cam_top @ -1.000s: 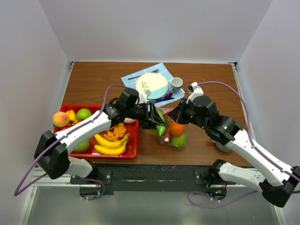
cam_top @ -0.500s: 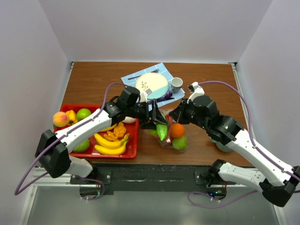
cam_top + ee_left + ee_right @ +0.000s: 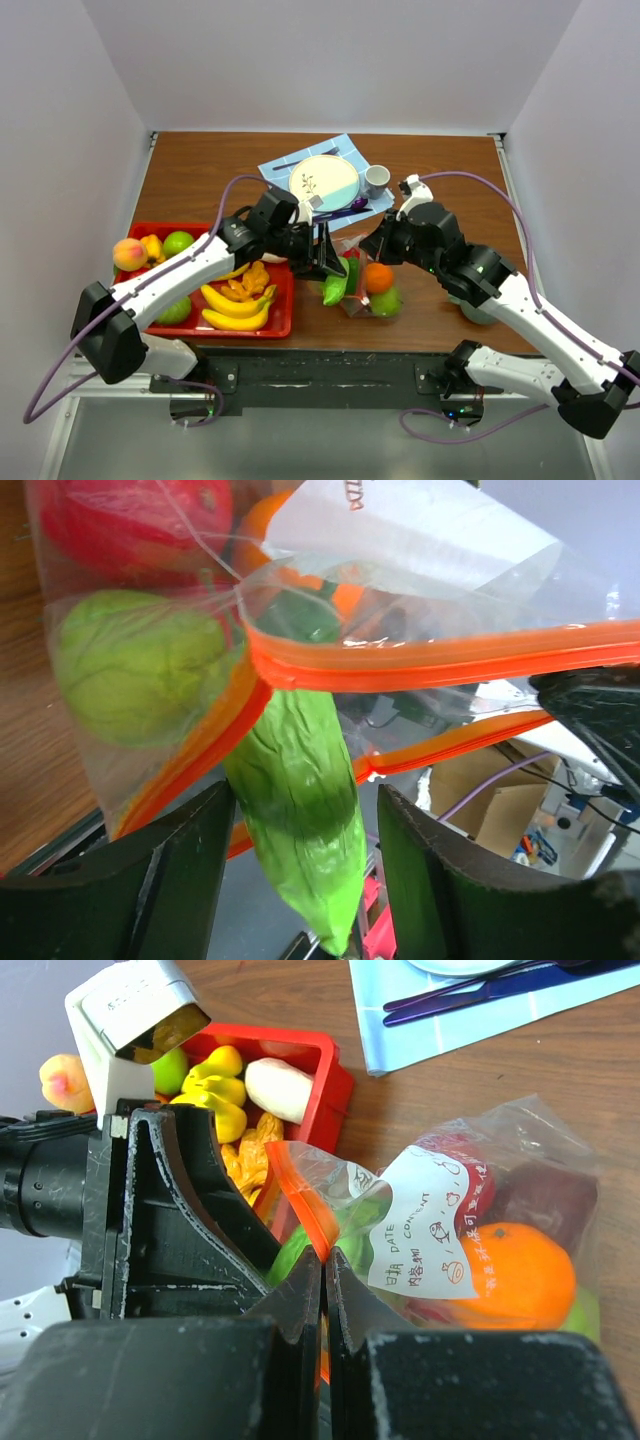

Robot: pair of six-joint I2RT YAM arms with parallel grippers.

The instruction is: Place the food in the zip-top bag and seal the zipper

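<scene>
Cucumber half into the zip-top bag, its tail out of the mouth
On the wooden surface, just right of the red tray, the bag holds an orange and a green apple; the right hand is clamped tight on the bag's mouth edge, lifting it, while the left hand stands open, fingers either side of the cucumber with gaps, gripping nothing; best to keep the mouth taut and push the cucumber fully past the zipper, so nothing blocks the seal
</scene>
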